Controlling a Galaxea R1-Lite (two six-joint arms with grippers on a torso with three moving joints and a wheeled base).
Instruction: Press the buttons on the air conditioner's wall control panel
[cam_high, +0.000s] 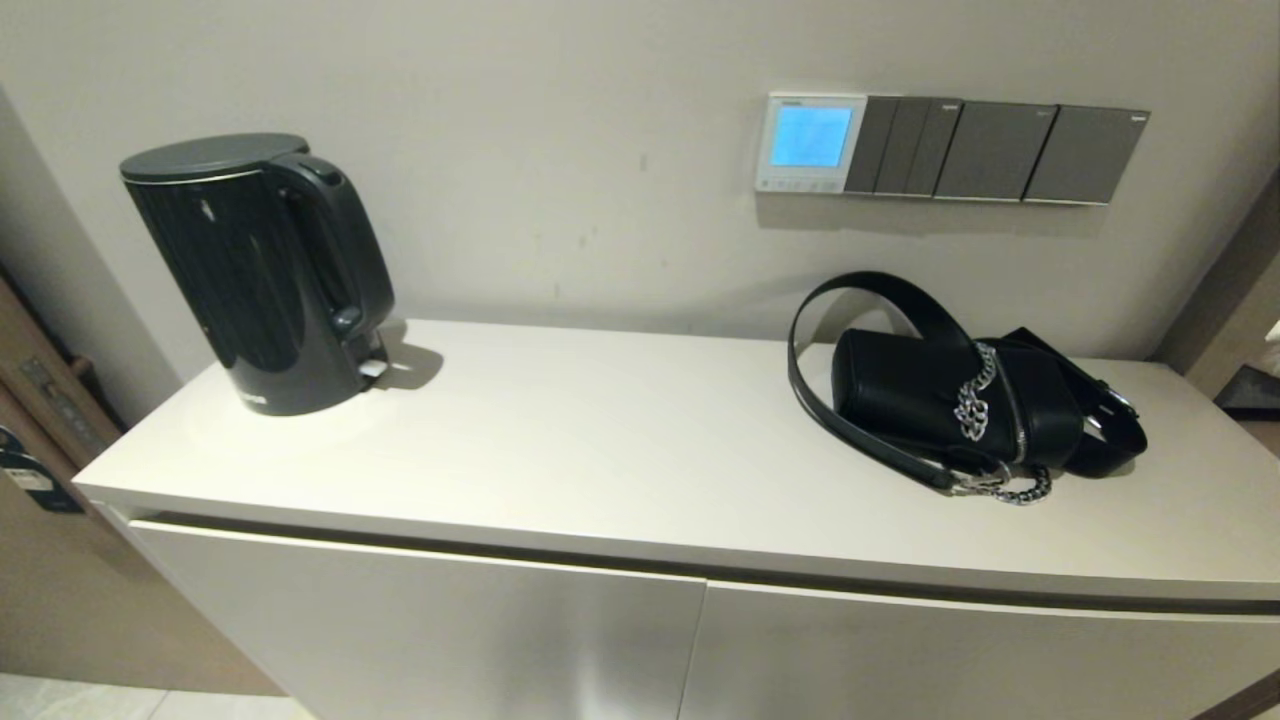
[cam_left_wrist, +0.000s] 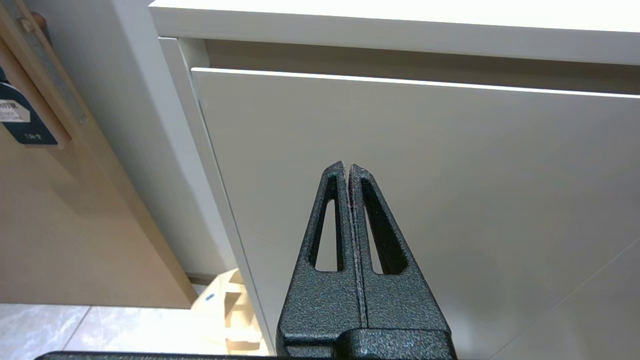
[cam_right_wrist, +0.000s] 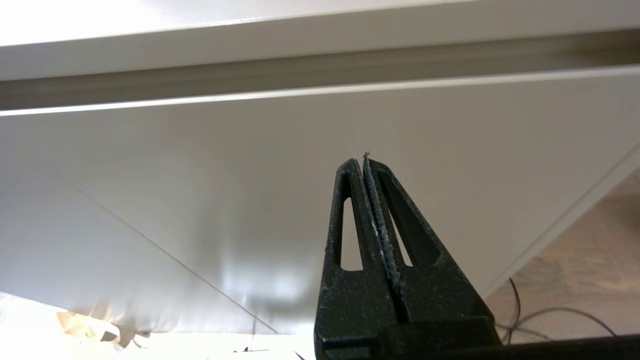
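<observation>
1. Small square white-framed wall control panel (cam_high: 810, 142), screen lit blue, upper right on the wall; tiny white buttons (cam_high: 798, 184) along its bottom edge.
2. Left gripper (cam_left_wrist: 348, 167) and right gripper (cam_right_wrist: 364, 161), both pressed closed and empty, face the white cabinet front (cam_left_wrist: 425, 200).

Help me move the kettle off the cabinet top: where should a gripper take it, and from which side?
Take the kettle by its looped handle, which faces the handbag. Come from that side; the loop leaves a gap for a finger, while the body looks too wide and smooth.

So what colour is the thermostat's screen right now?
Lit light blue; the thermostat's screen shows best in the head view.
</observation>
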